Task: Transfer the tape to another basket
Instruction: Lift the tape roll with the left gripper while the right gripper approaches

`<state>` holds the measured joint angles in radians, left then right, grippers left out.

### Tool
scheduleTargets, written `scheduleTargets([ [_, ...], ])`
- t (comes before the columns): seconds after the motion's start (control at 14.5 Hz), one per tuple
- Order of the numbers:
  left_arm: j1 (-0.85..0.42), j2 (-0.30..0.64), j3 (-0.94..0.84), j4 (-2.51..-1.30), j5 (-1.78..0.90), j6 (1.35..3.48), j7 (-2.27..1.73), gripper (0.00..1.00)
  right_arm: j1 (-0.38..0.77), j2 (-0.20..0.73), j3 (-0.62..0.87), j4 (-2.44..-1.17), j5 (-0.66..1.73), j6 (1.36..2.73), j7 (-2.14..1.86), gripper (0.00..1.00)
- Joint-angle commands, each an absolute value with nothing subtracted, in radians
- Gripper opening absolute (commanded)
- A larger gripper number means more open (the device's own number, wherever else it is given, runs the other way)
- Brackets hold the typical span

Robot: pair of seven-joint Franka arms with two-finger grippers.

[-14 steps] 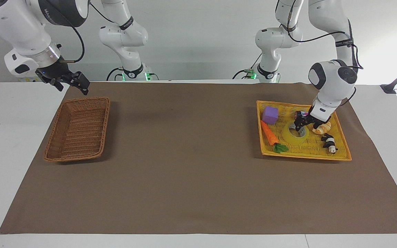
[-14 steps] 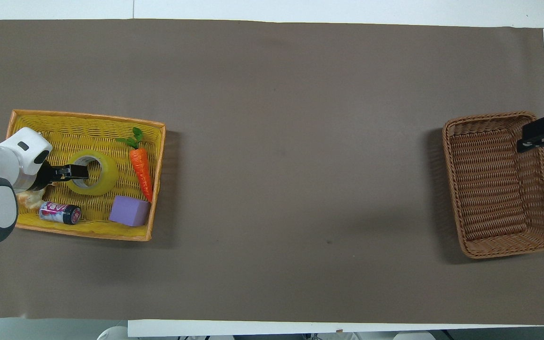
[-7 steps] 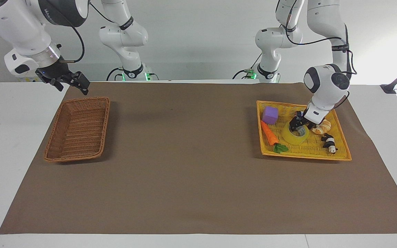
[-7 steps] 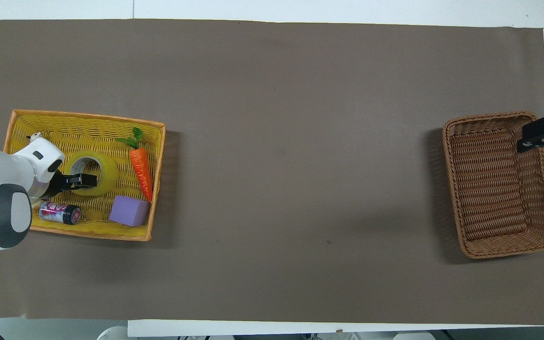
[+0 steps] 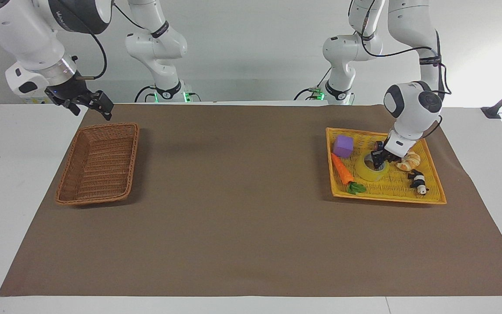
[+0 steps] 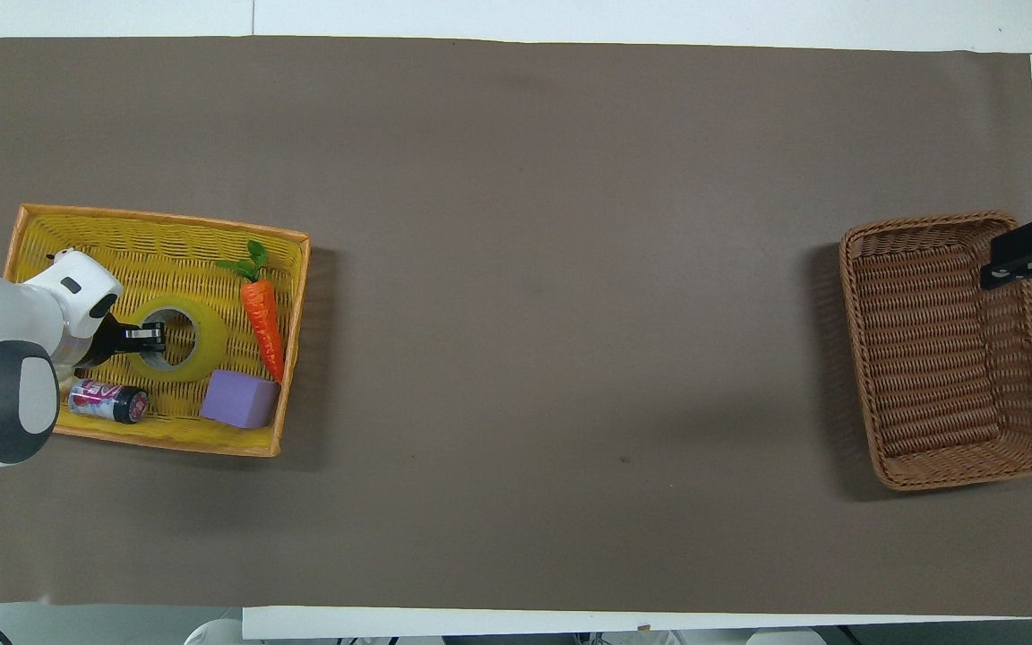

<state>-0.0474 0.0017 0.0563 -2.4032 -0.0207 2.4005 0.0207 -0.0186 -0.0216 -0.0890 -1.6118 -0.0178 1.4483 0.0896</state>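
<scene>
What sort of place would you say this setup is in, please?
Probably a robotics lab: two white arms mounted at a table under brown paper, with toy props like a carrot in a yellow tray.

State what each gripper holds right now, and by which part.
The left gripper grips the tape by its ring wall, one finger inside the core, tape still in the yellow tray. The right gripper holds nothing, waiting above the basket.

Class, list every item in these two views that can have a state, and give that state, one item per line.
tape: lying flat in the tray, left end effector at its rim
left end effector: down at the tape's core
right end effector: waiting above the basket's corner
basket: empty
tray: holding tape, carrot, block, can, bread, toy
carrot: lying flat
can: on its side
</scene>
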Motion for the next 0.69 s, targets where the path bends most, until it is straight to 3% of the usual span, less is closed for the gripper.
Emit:
scheduleTargets([
  [0.0,-0.049,0.035,0.063,-2.277,-0.005,2.301,0.025,0.00,-0.025,-0.040,-0.084,-1.631,-0.018,1.445,0.081,0.99],
  [0.21,-0.072,0.058,0.052,-2.131,-0.024,2.151,0.026,0.00,-0.025,-0.040,-0.084,-1.631,-0.018,1.445,0.081,0.99],
  [0.62,-0.303,0.058,0.055,-1.952,-0.322,2.059,-0.217,0.00,-0.025,-0.043,-0.084,-1.635,-0.018,1.419,0.081,0.99],
])
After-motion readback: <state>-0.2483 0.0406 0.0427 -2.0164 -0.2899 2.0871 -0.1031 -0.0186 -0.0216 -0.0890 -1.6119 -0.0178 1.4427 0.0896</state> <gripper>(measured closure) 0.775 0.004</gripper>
